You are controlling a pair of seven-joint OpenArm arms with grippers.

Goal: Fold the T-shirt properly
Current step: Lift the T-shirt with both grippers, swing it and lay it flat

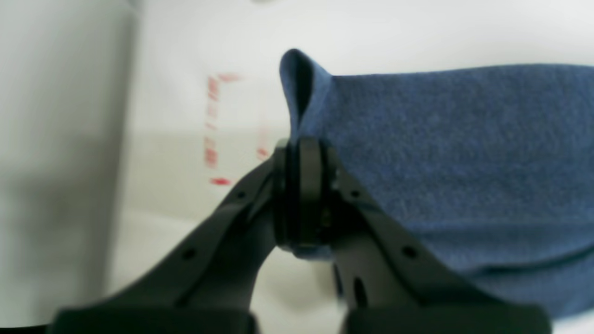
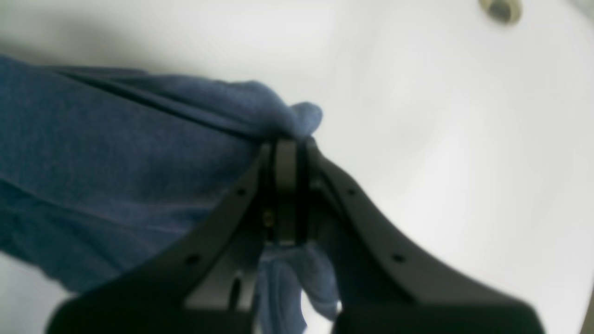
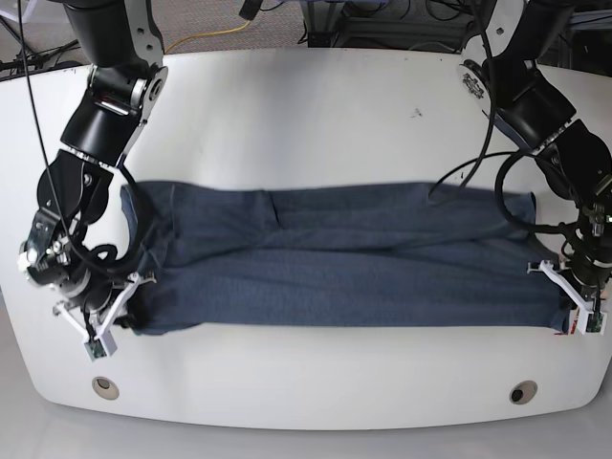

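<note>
Nearest the front edge of the white desk (image 3: 306,402) sit two round holes (image 3: 105,387), one toward each front corner; just behind them the T-shirt (image 3: 335,273) lies as a long dark blue band stretched across the desk's width, its near hem running straight and parallel to the front edge, with lengthwise creases along its middle and no lettering visible on the upper side; at the band's end by the desk's right edge, as the base view has it, the left gripper (image 3: 574,311) has its black jaws pressed together on a corner of the T-shirt (image 1: 464,153), a small loop of cloth standing up above the tips in the left wrist view, and faint red marks (image 1: 213,125) show on the desk beside it; at the opposite end, near the desk's left edge, the right gripper (image 3: 115,316) has its jaws likewise clamped on a bunched fold of the T-shirt (image 2: 116,171), with a tuft of fabric poking out past the tips and more hanging below them; farther back the desk is bare white up to its rear edge, beyond which cables (image 3: 210,38) lie on the floor.
</note>
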